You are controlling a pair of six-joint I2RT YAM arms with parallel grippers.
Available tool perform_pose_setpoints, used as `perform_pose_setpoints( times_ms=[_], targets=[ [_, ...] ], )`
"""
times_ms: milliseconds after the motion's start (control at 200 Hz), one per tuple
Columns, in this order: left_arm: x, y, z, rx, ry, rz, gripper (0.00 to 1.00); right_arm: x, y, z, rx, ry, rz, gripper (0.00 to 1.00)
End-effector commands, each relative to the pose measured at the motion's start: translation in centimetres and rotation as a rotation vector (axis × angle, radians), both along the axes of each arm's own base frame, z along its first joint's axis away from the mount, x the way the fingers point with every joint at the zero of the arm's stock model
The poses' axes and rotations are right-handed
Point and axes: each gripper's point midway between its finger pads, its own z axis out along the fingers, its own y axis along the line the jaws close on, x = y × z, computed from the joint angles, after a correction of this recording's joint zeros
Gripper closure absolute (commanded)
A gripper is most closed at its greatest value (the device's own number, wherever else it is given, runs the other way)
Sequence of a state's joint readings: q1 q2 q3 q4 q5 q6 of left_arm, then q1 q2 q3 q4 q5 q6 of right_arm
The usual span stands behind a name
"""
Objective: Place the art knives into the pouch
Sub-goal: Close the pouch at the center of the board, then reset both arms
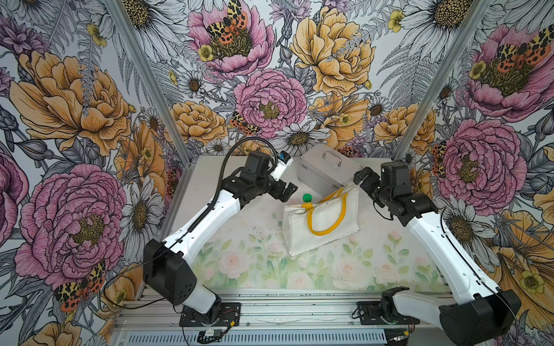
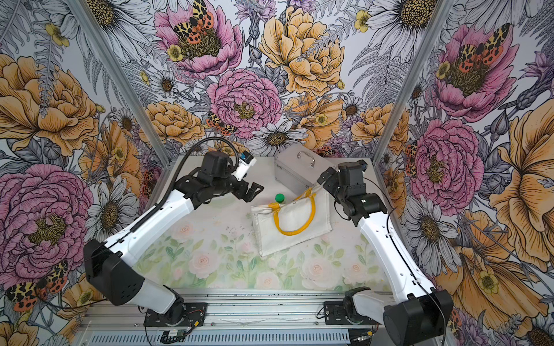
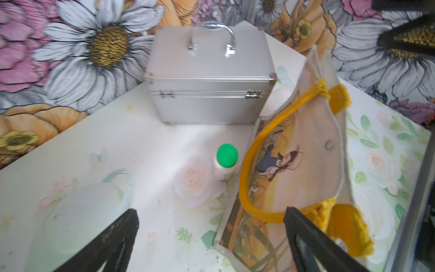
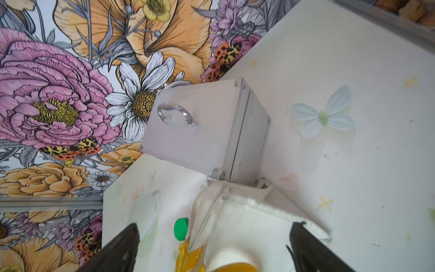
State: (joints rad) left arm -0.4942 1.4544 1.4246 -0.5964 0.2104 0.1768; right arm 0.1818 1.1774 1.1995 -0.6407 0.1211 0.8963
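The pouch (image 1: 325,236) (image 2: 295,232) is a white fabric bag with yellow loop handles (image 1: 341,209), lying on the table in both top views, its far corner leaning on the silver case. Its printed outer back face shows in the left wrist view (image 3: 306,150). The art knife shows in no view. My left gripper (image 1: 287,190) (image 3: 210,212) hovers open just left of the pouch's mouth, holding nothing. Open and empty too, my right gripper (image 1: 361,176) (image 4: 215,225) hangs over the pouch's far right corner (image 4: 254,219).
A silver metal case (image 1: 323,170) (image 3: 209,77) (image 4: 202,131) with a handle stands at the back, touching the pouch. A small white bottle with a green cap (image 1: 307,197) (image 3: 226,162) stands beside the pouch's mouth. Flowered walls enclose the table (image 1: 233,239).
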Motion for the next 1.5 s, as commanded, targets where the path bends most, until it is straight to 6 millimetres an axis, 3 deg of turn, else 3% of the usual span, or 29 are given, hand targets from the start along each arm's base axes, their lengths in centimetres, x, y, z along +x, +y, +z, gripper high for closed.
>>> perform_pose_setpoints(
  times_ms=[0,140,275,410,525,630,761,841,886,991,1021,1061,1106,1221,1321,1496],
  targets=[
    [-0.3,4.5,1.6,-0.054,-0.027,0.136,0.01,-0.7,-4.1,0.0,-0.196,-0.013,-0.089,0.00],
    [0.9,13.9,0.6,-0.002,-0.073,0.490,0.01,-2.0,-10.0,-0.7,-0.528,0.047,-0.273,0.01],
    [2.2,23.4,-2.1,-0.042,-0.148,0.906,0.01,-1.0,-12.2,-4.2,-0.736,0.106,-0.268,0.00],
    [2.5,26.4,-6.6,-0.006,-0.280,1.030,0.02,-0.5,-12.5,-7.2,-0.735,0.047,-0.278,0.01],
    [2.0,27.2,-11.5,0.017,-0.302,1.076,0.01,-0.2,-12.4,-8.7,-0.755,-0.034,-0.270,0.00],
    [1.6,27.9,-14.9,0.003,-0.317,1.120,0.01,0.2,-11.9,-9.9,-0.785,-0.087,-0.227,0.01],
    [2.8,27.5,-14.3,0.038,-0.382,1.084,0.01,1.1,-11.1,-11.9,-0.800,-0.109,-0.164,0.00],
    [3.1,27.5,-15.7,0.013,-0.387,1.064,0.01,1.9,-10.6,-12.7,-0.808,-0.146,-0.138,0.00],
    [3.6,27.4,-15.4,-0.008,-0.407,1.042,0.01,2.4,-10.2,-13.1,-0.813,-0.176,-0.116,0.00],
    [3.5,27.0,-16.4,-0.045,-0.368,0.985,0.01,3.3,-8.8,-15.5,-0.809,-0.196,-0.022,0.00],
    [3.4,26.7,-17.1,-0.057,-0.360,0.951,0.01,3.6,-8.6,-15.3,-0.807,-0.217,-0.016,0.01],
    [3.6,26.6,-16.3,-0.085,-0.425,0.942,0.01,3.6,-8.6,-15.7,-0.776,-0.201,0.015,0.01],
    [3.6,26.4,-16.7,-0.065,-0.377,0.938,0.01,3.7,-8.2,-16.2,-0.761,-0.235,0.052,0.00],
    [3.8,26.2,-16.9,-0.105,-0.365,0.895,0.01,3.9,-5.6,-16.9,-0.737,-0.306,0.226,0.00],
    [3.9,26.2,-16.8,-0.109,-0.372,0.895,0.01,4.5,-6.9,-17.1,-0.683,-0.283,0.197,0.00],
    [3.8,26.2,-16.8,-0.103,-0.372,0.898,0.01,4.3,-7.0,-17.0,-0.677,-0.285,0.195,0.00]
  ],
)
